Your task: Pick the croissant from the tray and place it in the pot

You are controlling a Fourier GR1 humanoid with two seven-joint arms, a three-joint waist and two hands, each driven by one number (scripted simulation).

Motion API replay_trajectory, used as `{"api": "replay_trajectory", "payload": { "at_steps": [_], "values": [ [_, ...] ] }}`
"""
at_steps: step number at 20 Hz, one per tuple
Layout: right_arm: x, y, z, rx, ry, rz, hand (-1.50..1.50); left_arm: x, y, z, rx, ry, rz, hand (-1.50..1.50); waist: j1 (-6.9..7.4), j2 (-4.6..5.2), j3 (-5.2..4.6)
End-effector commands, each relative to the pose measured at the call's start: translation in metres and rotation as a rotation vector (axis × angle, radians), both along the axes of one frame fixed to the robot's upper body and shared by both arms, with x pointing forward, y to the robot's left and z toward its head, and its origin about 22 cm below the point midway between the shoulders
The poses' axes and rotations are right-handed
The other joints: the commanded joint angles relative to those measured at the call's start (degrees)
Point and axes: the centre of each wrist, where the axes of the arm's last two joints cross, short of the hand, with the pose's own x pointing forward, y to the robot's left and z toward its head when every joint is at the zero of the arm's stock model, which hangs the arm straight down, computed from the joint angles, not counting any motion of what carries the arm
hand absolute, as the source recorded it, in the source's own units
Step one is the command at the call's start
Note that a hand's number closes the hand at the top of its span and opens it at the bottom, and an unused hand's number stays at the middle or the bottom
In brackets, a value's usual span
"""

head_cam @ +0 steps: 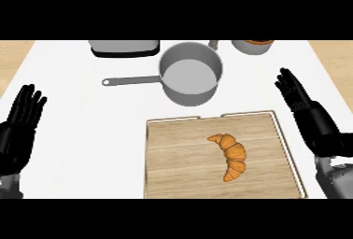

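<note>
While both my hands sit out at the sides, the croissant [231,156] lies flat on the tray [160,154], a bit right of the tray's middle. It is curved, with one tip toward the tray's far edge and the other toward its near edge, and nothing is touching it. The tray is a light wooden board with a raised rim and a small gap in the rim at the far edge. It rests on the white counter [82,116]. My left hand [19,130] is well left of the tray and apart from it, fingers straight and pointing away from me, holding nothing. My right hand [310,116] is just right of the tray's far right corner, seen edge-on, fingers straight and together, also holding nothing. The grey pot [200,50] stands upright beyond the tray's far edge, near it but not touching, mouth up, its long handle [131,81] pointing left. Farther beyond the tray and to the left is a grey boxy appliance [124,47] (cut off at the top, so I can't tell what it is). Beyond the tray to the right is a round grey container [253,46] with something orange inside.
</note>
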Motion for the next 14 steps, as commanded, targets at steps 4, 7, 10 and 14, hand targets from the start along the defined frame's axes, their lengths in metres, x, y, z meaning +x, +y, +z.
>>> {"api": "replay_trajectory", "payload": {
  "at_steps": [4, 7, 10, 14],
  "values": [
    [0.046, -0.008, 0.014, 0.055, -0.068, 0.245, 1.50, 0.031, -0.028, 0.032, -0.025, -0.001, 0.010, 0.00, 4.02, 1.38, 0.68],
    [0.046, -0.026, 0.078, -0.511, -0.320, 0.330, 1.50, 0.023, -0.029, 0.014, -0.031, 0.053, -0.016, 0.00, 5.28, 0.16, -0.61],
    [0.056, -0.041, -0.036, -0.151, -0.192, 0.260, -1.50, 0.044, -0.061, 0.030, -0.077, 0.070, 0.006, 0.00, 4.54, 1.95, 0.78],
    [0.073, -0.037, -0.045, -0.040, -0.317, 0.372, -1.50, 0.045, -0.069, 0.043, -0.066, 0.077, -0.001, 0.00, 4.66, 1.45, 0.70]
  ]
}}
